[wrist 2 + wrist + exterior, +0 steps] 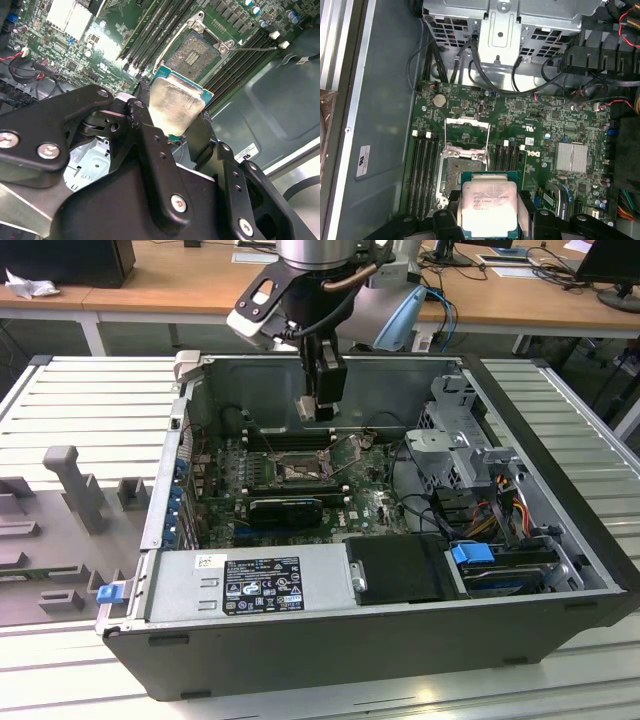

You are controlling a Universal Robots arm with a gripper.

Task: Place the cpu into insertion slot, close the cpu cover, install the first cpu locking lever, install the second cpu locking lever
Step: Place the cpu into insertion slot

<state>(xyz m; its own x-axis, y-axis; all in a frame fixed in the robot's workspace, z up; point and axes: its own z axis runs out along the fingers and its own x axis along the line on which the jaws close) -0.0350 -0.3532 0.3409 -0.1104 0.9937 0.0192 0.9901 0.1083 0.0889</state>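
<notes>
The cpu [489,207], a pale silvery square chip on a green-edged base, sits between the black fingers [529,210] of my gripper [489,212], which is shut on it. In the exterior view the gripper [318,410] hangs inside the open computer case, holding the cpu [312,408] above the motherboard and roughly over the insertion slot [300,472]. The insertion slot [457,172] lies bare, partly hidden by the chip. The cpu cover [465,132] is swung open beside it. In the second wrist view the cpu [175,102] hovers short of the insertion slot [197,50], whose thin wire lever [250,48] sticks out sideways.
Long black memory slots [422,170] flank the socket. A black card [285,508] lies in front of it, then the grey power supply [250,585]. A metal drive cage [460,440] and cables [500,510] fill the exterior view's right. The case wall [330,370] stands close behind the gripper.
</notes>
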